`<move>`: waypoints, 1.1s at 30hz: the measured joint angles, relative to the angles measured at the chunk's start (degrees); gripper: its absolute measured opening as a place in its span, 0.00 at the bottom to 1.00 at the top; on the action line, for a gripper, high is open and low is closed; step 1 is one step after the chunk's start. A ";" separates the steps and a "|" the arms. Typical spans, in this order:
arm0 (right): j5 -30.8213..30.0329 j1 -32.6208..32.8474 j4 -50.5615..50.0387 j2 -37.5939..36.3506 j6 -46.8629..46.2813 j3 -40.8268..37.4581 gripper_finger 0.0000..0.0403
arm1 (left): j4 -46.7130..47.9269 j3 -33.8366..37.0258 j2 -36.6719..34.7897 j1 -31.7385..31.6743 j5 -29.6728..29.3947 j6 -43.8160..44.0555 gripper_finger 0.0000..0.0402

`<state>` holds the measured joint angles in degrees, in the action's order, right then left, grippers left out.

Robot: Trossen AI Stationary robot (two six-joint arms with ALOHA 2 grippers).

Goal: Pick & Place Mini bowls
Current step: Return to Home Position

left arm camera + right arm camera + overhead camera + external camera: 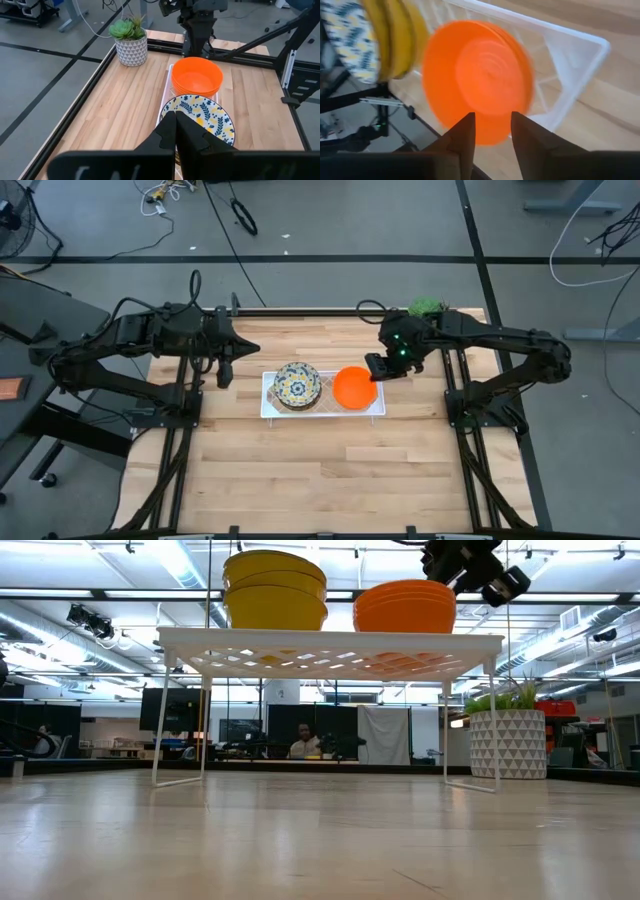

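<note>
A white wire rack (268, 408) stands mid-table on thin legs (160, 720). Two stacks of mini bowls rest on its top. The stack of white floral bowls with yellow outsides (297, 383) is on the left, and the stack of plain orange bowls (353, 388) is on the right. My right gripper (493, 117) is open, slanting down at the orange stack's right rim (492, 135), one finger on each side of it. My left gripper (176, 120) is shut and hovers in the air left of the rack, holding nothing. My right gripper's open fingers (465, 131) stand close on either side of the top orange bowl's rim, coming slanting down from the table's right. Whether they touch it I cannot tell. The bowl sits nested on the orange stack.
A potted green plant (427, 307) in a white patterned pot stands at the table's far right corner, behind my right arm. Bare wooden tabletop (330, 470) lies in front of the rack and on both sides of it. The rack's legs leave open space underneath.
</note>
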<state>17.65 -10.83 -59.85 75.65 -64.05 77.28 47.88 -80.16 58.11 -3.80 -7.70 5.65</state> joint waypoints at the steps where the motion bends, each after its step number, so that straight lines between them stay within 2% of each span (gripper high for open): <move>1: 0.00 0.00 1.05 -0.06 0.04 0.00 0.32 | 0.00 0.00 0.00 0.01 0.00 0.00 0.01; 6: -1.76 0.35 6.22 -0.70 3.97 0.00 0.30 | -0.07 -0.02 0.00 0.03 -0.02 0.44 0.01; 9: -6.29 1.50 9.98 -1.45 8.60 0.00 0.26 | -0.07 -0.02 0.00 0.03 -0.11 0.96 0.01; 14: -12.00 3.99 16.71 -2.38 17.39 0.00 0.14 | -0.27 -0.02 0.00 0.03 -0.15 1.25 0.01; 19: -16.69 6.65 18.02 -2.40 25.57 0.00 0.02 | -0.48 -0.02 0.00 0.03 -0.15 1.22 0.01; 33: -26.45 11.99 23.73 -4.88 39.60 -0.04 0.00 | -0.52 -0.02 0.00 0.03 -1.68 1.18 0.01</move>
<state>-8.80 1.16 -36.12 70.77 -24.45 77.23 47.35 -80.18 58.11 -3.77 -9.38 6.83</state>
